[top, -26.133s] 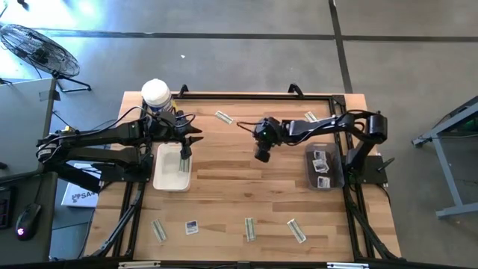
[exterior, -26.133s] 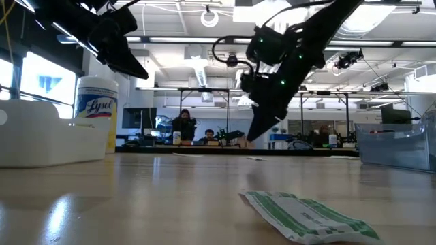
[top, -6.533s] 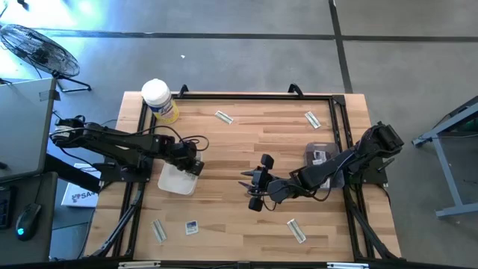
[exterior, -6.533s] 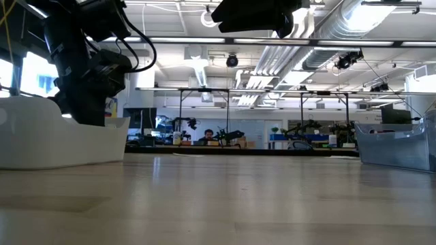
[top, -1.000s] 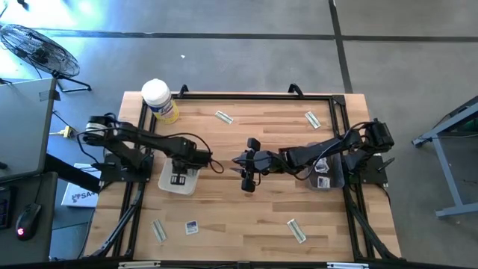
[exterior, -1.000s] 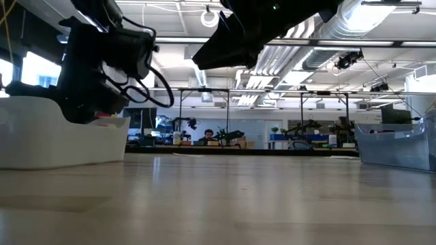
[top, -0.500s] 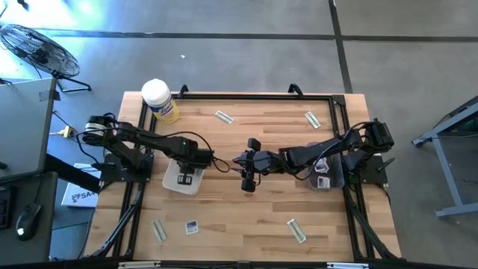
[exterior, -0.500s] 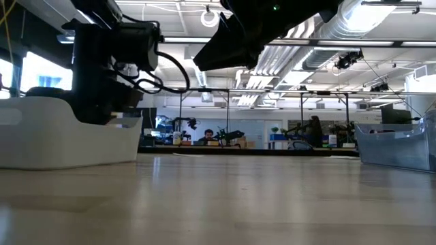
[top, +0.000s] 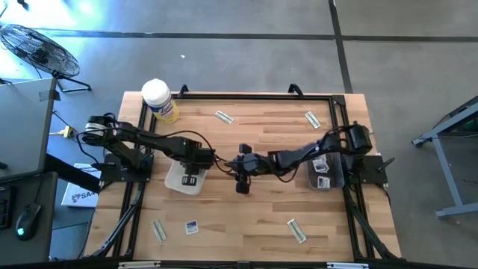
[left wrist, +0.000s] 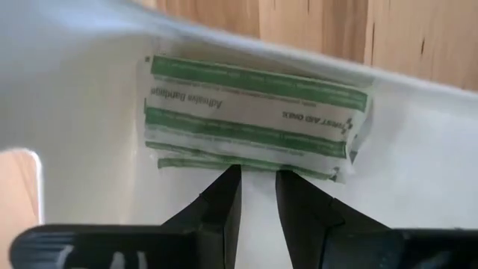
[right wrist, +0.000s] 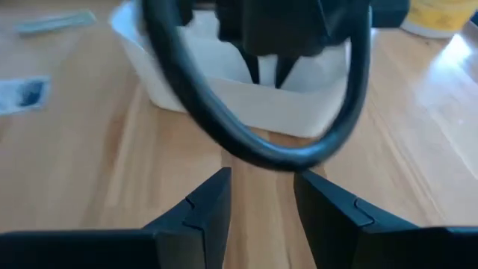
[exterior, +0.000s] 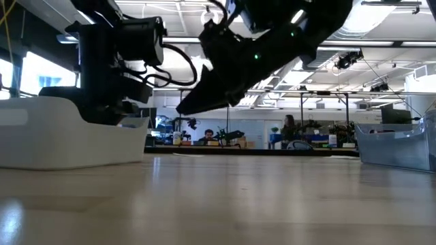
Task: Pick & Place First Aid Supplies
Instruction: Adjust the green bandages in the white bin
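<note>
My left gripper (top: 190, 176) (left wrist: 258, 173) reaches down into the white tray (top: 173, 184) (exterior: 68, 136). It is open by a narrow gap, with its tips at the near edge of a stack of green-printed wrapped strips (left wrist: 254, 112) lying flat on the tray floor. My right gripper (top: 240, 178) (right wrist: 261, 200) hangs open and empty above the wood just right of the tray, pointing at it. Loose strips lie at the far edge (top: 223, 116) (top: 311, 118) and the near edge (top: 158, 230) (top: 296, 230). A white square packet (top: 192, 226) lies near the front left. My left gripper comes from above into the tray, its fingertips (left wrist: 228, 175) at the edge of the lowest strip (left wrist: 246, 163). Nothing lies between the fingers. I cannot tell whether they touch the strip or the tray floor.
A clear bin (top: 328, 179) (exterior: 402, 146) with white square packets stands at the table's right. The white-lidded yellow canister (top: 158, 99) stands at the far left corner. The left arm's cable (right wrist: 246, 149) loops between the two grippers. Bare wood lies in the table's near middle.
The white tray slid a little toward the table's right, with my left gripper inside it moving the same way. My right gripper moved left toward the tray and came lower.
</note>
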`<action>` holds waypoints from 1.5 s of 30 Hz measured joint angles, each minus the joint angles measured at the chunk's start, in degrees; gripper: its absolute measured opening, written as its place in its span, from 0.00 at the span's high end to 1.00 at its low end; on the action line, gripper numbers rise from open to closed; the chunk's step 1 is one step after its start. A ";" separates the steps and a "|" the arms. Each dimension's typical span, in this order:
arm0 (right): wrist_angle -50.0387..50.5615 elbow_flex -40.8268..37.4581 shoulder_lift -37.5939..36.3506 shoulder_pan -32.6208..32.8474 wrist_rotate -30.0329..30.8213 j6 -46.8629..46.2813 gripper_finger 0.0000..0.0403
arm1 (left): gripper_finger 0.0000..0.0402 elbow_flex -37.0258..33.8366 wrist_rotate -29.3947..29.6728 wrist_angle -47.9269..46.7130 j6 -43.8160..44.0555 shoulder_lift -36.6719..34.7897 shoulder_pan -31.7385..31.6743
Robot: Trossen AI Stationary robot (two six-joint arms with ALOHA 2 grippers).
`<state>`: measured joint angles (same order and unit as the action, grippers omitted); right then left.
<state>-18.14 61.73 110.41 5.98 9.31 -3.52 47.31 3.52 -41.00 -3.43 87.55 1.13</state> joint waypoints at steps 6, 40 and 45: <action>0.05 0.00 0.24 -0.37 -0.81 -0.03 0.65 | 0.80 -0.02 1.94 1.42 -1.10 0.00 0.00; 0.32 0.02 0.24 -1.14 0.19 -3.07 0.65 | 0.80 -0.02 4.70 -17.69 3.46 -2.75 0.00; 0.32 0.02 0.24 -1.14 0.17 -3.02 0.65 | 0.80 3.17 0.55 -23.59 3.65 -2.40 0.00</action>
<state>-17.82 61.76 110.65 4.84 9.47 -6.55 50.48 4.07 -64.59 0.22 85.15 1.13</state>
